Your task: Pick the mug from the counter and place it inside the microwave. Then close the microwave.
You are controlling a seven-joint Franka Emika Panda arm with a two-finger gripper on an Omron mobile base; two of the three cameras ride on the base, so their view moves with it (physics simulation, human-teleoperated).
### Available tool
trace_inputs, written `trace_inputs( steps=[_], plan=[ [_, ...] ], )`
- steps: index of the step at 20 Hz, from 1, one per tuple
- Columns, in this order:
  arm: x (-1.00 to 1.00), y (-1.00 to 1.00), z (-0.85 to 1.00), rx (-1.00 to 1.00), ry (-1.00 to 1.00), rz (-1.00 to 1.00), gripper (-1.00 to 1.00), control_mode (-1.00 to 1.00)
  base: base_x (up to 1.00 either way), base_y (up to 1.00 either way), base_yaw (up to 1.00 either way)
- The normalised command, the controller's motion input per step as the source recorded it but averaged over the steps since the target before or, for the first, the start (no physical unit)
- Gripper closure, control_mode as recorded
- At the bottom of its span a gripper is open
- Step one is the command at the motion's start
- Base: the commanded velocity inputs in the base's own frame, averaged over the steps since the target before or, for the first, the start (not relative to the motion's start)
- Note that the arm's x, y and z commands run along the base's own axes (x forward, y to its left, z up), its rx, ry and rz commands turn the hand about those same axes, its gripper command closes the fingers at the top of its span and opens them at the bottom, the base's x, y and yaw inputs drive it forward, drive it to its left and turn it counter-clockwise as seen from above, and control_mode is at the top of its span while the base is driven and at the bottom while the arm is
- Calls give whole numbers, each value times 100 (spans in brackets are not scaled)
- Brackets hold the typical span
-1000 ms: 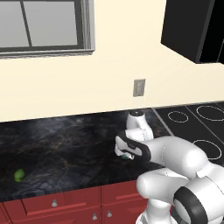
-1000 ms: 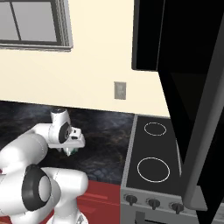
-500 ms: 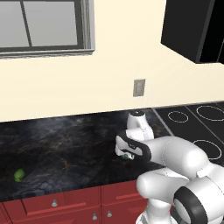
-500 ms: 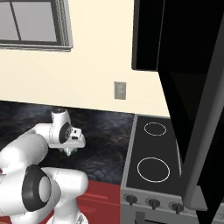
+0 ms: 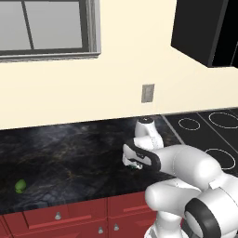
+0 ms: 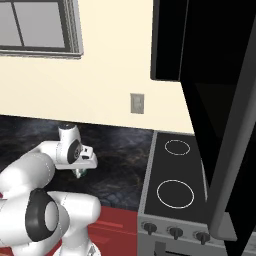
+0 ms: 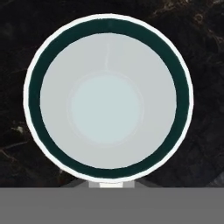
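**Mug gripped on the counter, microwave still waiting open**

A cream kitchen wall with a window (image 5: 46, 28) and a grey wall outlet (image 6: 137, 103) backs the scene. Up right hangs the microwave (image 6: 200, 45), its glossy door (image 6: 235, 150) swung out over the stovetop (image 6: 175, 180). Below runs the black marbled counter (image 5: 60, 153) above red drawers (image 5: 69, 216).

The arm bends low over the counter, and the gripper (image 5: 135, 162) sits down at the mug (image 7: 108, 98). From the hand camera the mug stands upright directly beneath, teal rim ringing a pale inside. The jaws are drawn almost together, seemingly pinched on the mug's wall at the lower edge of that view, though the contact itself is hidden.

By my judgement the grasp is just made; lifting, carrying, placing inside and shutting the door all remain.

The open door and the stovetop lie along the way up to the cavity. A small green fruit (image 5: 20, 186) lies well apart on the left, no hindrance.
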Motion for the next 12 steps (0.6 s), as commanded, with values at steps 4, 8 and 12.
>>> trace_inputs(
  steps=[4, 8, 12],
  plan=[
    [-23, 0, 11, 0, -3, 0, 100, -100, 0, 0, 0],
    [-56, 0, 45, 1, -10, 0, 100, -100, 0, 0, 0],
    [-50, -7, 53, 0, -14, 0, 100, -100, 0, 0, 0]
  ],
)
